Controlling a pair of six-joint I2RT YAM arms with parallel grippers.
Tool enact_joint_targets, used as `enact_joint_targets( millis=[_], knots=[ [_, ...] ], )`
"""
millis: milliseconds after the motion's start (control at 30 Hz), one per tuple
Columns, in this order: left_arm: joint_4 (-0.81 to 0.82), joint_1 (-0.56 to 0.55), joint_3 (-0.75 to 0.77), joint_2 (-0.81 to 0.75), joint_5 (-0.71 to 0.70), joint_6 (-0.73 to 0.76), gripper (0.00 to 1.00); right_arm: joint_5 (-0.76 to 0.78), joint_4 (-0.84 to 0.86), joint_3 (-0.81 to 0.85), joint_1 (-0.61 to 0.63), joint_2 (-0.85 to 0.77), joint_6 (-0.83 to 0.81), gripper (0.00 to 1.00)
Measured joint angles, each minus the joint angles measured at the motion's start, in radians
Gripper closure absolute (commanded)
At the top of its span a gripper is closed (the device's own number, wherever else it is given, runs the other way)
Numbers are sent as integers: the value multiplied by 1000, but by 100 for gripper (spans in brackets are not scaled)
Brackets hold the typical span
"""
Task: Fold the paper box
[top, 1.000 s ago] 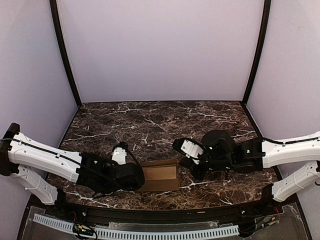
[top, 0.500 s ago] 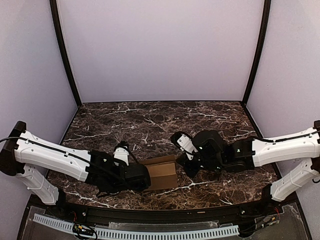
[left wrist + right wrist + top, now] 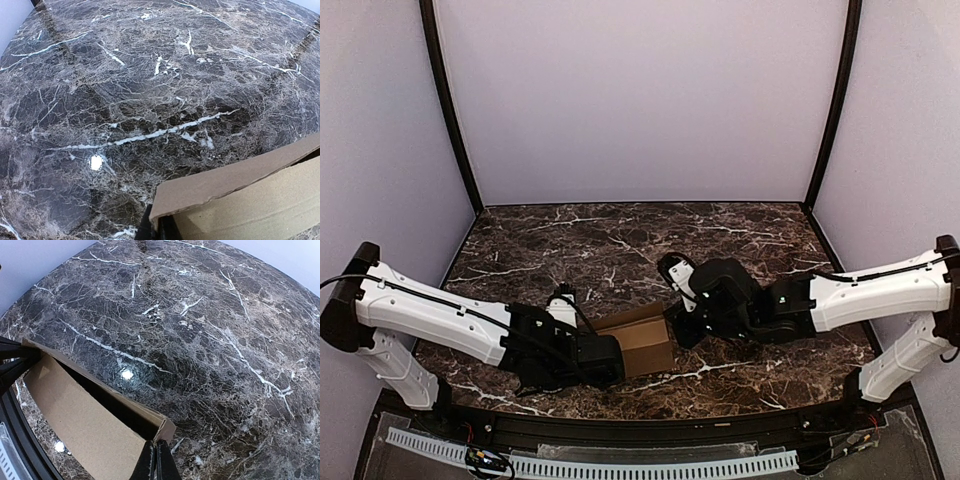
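Looking at this, the paper box [image 3: 642, 343] sits at about 6 o'clock on the marble table [image 3: 620, 240], half popped open. Left gripper [image 3: 154, 229] is pinched fully closed on its 9 o'clock wall edge, and the right gripper [image 3: 156, 460] is closed tight on the 3 o'clock corner. It's thin cardboard, so I'd guess light, springy and easy to crease. Gripping edges near corners seems smartest.

Both arms reach in low, elbows out, wrists angled toward each other. The left gripper [image 3: 608, 358] and right gripper [image 3: 676, 328] are both closed tight.
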Motion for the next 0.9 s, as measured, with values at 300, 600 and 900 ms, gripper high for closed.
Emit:
enact_joint_targets(
  millis=[300,600,900],
  knots=[
    [-34,-5,13,24,-19,-7,100,6,-9,34,6,19,27,100],
    [-45,-5,45,64,-36,15,99,29,-45,30,15,19,76,100],
    [-42,-6,64,87,-45,42,99,34,-51,7,16,6,127,100]
  ],
)
